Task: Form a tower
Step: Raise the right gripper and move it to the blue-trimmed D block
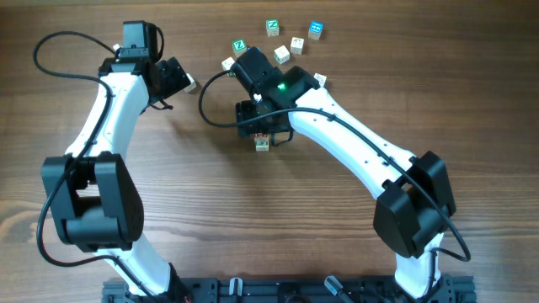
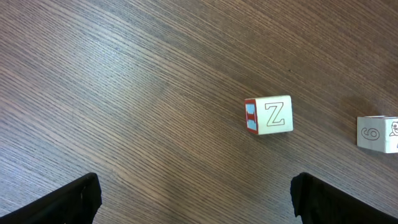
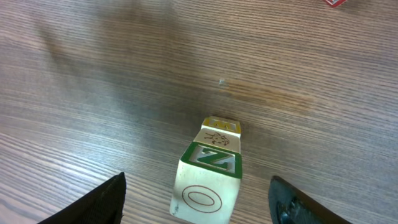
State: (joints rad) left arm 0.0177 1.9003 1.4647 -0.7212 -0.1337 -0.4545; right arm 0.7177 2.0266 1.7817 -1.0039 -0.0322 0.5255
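The tower is seen between the parted fingers of the right pincer, touched by neither. The left pincer is spread wide, with a Z cube just ahead.

Two white arms with black joints are seen from overhead, both mounted at the bottom of the view. The left arm is bent sharply at its elbow and raised along the left side, with its wrist turned inward toward the middle. The left gripper is shown with its jaws spread fully wide. In the left wrist view its dark fingertips are seen at the two bottom corners, well apart. The right arm is stretched diagonally up toward the centre. The right gripper is pointed downward. Its fingers are parted and are seen low at either side of the right wrist view.
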